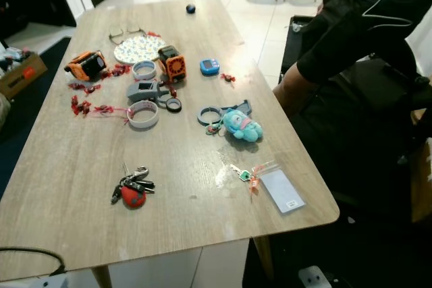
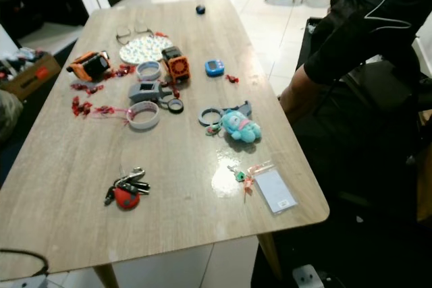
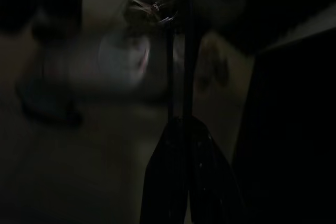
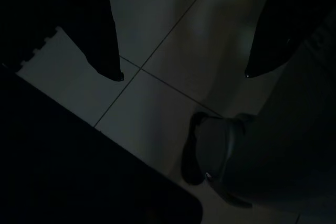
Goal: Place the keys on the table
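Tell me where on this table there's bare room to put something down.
The table is bare along its near edge, in front of the red key bunch, and along its left side. Another free patch lies between those keys and the clear card pouch. Around the tape rolls and blue plush it is crowded.

Landmark: plush [image 1: 241, 126], teal, mid-table.
- Grey ring [image 1: 209, 114] touching plush, far-left side.
- Clear bag [image 1: 281, 189] w/ red tag, nearer than plush, by table edge.
- Tape roll [image 1: 143, 114] well left of plush.
- Blue gadget [image 1: 209, 67] beyond plush.
- Patterned plate [image 1: 138, 49] far-left of plush.
- Person [image 1: 358, 38], dark clothes, right of plush, off table.
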Tool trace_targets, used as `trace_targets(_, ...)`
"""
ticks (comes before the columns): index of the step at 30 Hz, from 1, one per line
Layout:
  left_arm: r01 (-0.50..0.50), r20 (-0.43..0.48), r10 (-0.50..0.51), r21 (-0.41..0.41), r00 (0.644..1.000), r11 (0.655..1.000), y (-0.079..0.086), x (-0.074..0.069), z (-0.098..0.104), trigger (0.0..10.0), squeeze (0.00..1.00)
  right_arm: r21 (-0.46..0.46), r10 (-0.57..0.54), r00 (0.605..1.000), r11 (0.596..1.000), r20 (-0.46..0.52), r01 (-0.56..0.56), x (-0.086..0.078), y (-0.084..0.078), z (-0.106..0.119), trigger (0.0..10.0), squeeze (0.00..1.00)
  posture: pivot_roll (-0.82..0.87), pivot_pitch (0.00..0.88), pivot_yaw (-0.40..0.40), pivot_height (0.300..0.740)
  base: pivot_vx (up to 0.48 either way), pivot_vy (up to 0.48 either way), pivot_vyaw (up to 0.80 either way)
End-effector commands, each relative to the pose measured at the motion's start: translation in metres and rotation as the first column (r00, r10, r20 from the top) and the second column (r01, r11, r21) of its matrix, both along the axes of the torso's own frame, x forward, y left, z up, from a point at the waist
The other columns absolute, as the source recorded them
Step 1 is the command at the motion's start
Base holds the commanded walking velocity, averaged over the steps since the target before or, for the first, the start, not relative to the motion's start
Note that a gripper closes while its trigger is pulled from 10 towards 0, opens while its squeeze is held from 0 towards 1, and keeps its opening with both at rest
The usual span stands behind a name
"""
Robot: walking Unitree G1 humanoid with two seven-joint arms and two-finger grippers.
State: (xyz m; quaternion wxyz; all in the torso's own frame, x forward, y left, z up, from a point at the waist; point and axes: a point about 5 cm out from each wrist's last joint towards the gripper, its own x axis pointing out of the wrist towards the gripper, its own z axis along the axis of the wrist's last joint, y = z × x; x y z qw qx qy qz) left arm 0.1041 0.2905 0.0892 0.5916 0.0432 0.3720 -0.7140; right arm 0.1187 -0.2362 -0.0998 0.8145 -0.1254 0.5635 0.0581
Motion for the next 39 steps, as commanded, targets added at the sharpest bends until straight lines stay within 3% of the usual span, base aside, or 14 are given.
trace_targets(1, -0.013, 0.023, 0.015, -0.057, 1.0, 0.998, -0.002, 0.009, 0.022, 10.0, 0.0, 0.011, -0.005, 1.0, 1.0, -0.015, 0.005, -0.005, 0.002, -0.002, 10.0, 0.0, -0.01, 0.083, 0.031, 0.74, 0.0, 0.0, 0.0)
trace_targets(10, -0.033, 0.188, 0.112, -0.375, 0.976, 0.926, -0.029, 0.041, 0.077, 10.0, 0.0, 0.005, -0.002, 1.0, 1.0, -0.019, 0.002, -0.006, -0.003, -0.001, 10.0, 0.0, 0.0, 0.081, 0.038, 0.74, 0.0, 0.0, 0.0)
trace_targets(13, -0.07, 0.323, 0.386, -0.683, 0.864, 0.727, -0.043, 0.077, 0.125, 10.0, 0.0, 0.005, -0.002, 1.0, 1.0, -0.017, 0.002, -0.004, -0.003, 0.0, 10.0, 0.0, -0.01, 0.075, 0.045, 0.74, 0.0, 0.0, 0.0)
trace_targets(15, -0.105, 0.301, 0.52, -0.782, 0.799, 0.615, -0.045, 0.09, 0.139, 10.0, 0.0, 0.006, -0.002, 1.0, 1.0, -0.017, 0.002, -0.004, -0.002, -0.001, 10.0, 0.0, -0.01, 0.073, 0.046, 0.74, 0.0, 0.0, 0.0)
trace_targets(17, -0.114, 0.288, 0.546, -0.801, 0.787, 0.588, -0.046, 0.093, 0.141, 10.0, 0.0, 0.006, -0.002, 1.0, 1.0, -0.018, 0.002, -0.004, -0.001, -0.001, 10.0, 0.0, -0.01, 0.073, 0.046, 0.74, 0.0, 0.0, 0.0)
trace_targets(19, -0.208, 0.229, 0.666, -0.835, 0.71, 0.509, -0.048, 0.108, 0.139, 10.0, 0.0, 0.007, 0.0, 1.0, 1.0, -0.019, 0.0, -0.004, 0.0, -0.001, 10.0, 0.0, -0.02, 0.072, 0.047, 0.74, 0.0, 0.0, 0.0)
trace_targets(22, -0.257, 0.199, 0.72, -0.844, 0.665, 0.471, -0.049, 0.117, 0.136, 10.0, 0.0, 0.007, 0.0, 1.0, 1.0, -0.019, 0.0, -0.003, 0.0, -0.001, 10.0, 0.0, -0.02, 0.069, 0.049, 0.74, 0.0, 0.0, 0.0)
trace_targets(25, -0.365, 0.129, 0.828, -0.853, 0.546, 0.374, -0.053, 0.138, 0.131, 10.0, 0.0, 0.009, 0.0, 1.0, 1.0, -0.018, 0.0, -0.002, 0.002, -0.001, 10.0, 0.0, -0.02, 0.069, 0.049, 0.74, 0.0, 0.0, 0.0)
trace_targets(27, -0.382, 0.118, 0.839, -0.851, 0.53, 0.361, -0.053, 0.141, 0.13, 10.0, 0.0, 0.009, 0.0, 1.0, 1.0, -0.017, 0.0, -0.002, 0.002, -0.001, 10.0, 0.0, -0.02, 0.069, 0.049, 0.74, 0.0, 0.0, 0.0)
trace_targets(30, -0.477, 0.149, 0.928, -0.823, 0.342, 0.308, -0.056, 0.165, 0.123, 10.0, 0.0, 0.009, -0.005, 1.0, 1.0, -0.013, 0.006, 0.0, 0.003, -0.001, 10.0, 0.0, -0.03, 0.069, 0.054, 0.74, 0.0, 0.0, 0.0)
trace_targets(31, -0.477, 0.149, 0.928, -0.823, 0.342, 0.308, -0.056, 0.165, 0.123, 10.0, 0.0, 0.009, -0.005, 1.0, 1.0, -0.013, 0.006, 0.0, 0.003, -0.001, 10.0, 0.0, -0.03, 0.069, 0.054, 0.74, 0.0, 0.0, 0.0)
trace_targets(33, -0.526, 0.175, 0.948, -0.797, 0.267, 0.296, -0.058, 0.174, 0.117, 10.0, 0.0, 0.01, -0.008, 1.0, 1.0, -0.011, 0.008, 0.001, 0.003, -0.001, 10.0, 0.0, -0.03, 0.071, 0.057, 0.74, 0.0, 0.0, 0.0)
trace_targets(36, -0.565, 0.256, 0.939, -0.751, 0.229, 0.343, -0.063, 0.178, 0.104, 10.0, 0.0, 0.013, -0.013, 1.0, 1.0, -0.011, 0.014, 0.002, 0.004, -0.001, 10.0, 0.0, -0.03, 0.071, 0.057, 0.74, 0.0, 0.0, 0.0)
trace_targets(39, -0.566, 0.276, 0.932, -0.741, 0.235, 0.362, -0.066, 0.178, 0.101, 10.0, 0.0, 0.014, -0.014, 1.0, 1.0, -0.011, 0.014, 0.002, 0.004, -0.001, 10.0, 0.0, -0.03, 0.071, 0.057, 0.74, 0.0, 0.0, 0.0)
